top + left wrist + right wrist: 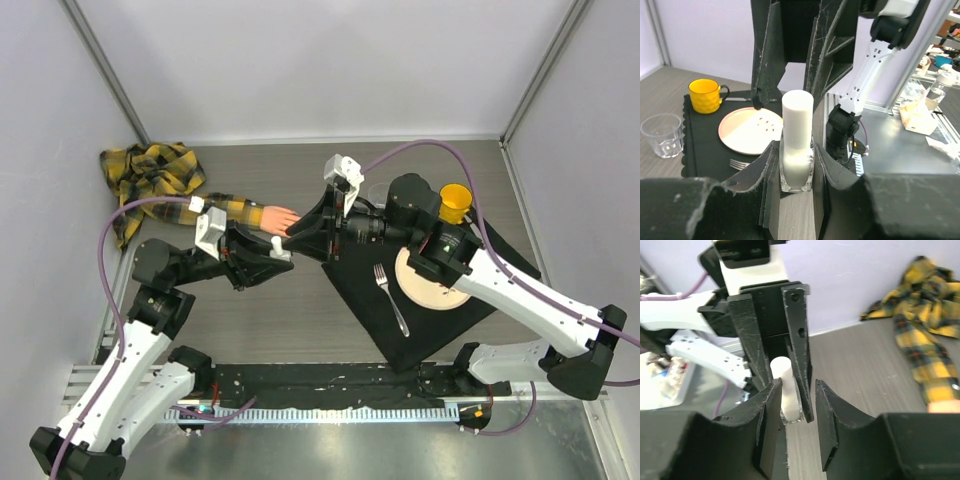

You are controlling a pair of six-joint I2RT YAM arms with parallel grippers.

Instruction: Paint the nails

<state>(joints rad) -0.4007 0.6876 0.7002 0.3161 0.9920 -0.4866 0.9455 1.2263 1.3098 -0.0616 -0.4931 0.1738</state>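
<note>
Nearest me, on the black mat [360, 280]: one fork [390, 295] and one plate [422, 287], both idle and well clear of the work.

A little further out, my left gripper [796, 167] has its fingers pressed on both sides of the one bottle [796, 176]. It is held upright above the table with its white cap [797, 117] sticking up free. I read that grip as a brace, so the glass can't turn when the cap gets twisted.

My right gripper [798, 390] faces it head-on, jaws parted a modest way and gripping nothing. In its own view the cap sits a touch off to one side of the gap, not between the pads. My guess: I'm lining up to take the cap, since the brush should hang under it. The cap looks seated; no polish is out yet.

Just beyond the jaws lies the one hand [278, 219], palm down, poking out of its plaid sleeve [225, 210]. The nails [294, 221] point past the bottle, close by, so the reach will be short. They're too small here to count or to judge for paint.

Farther back: one yellow mug [455, 200] and one clear cup [661, 132]. In the far left corner, the rest of the shirt [150, 168] lies bunched in a heap.
</note>
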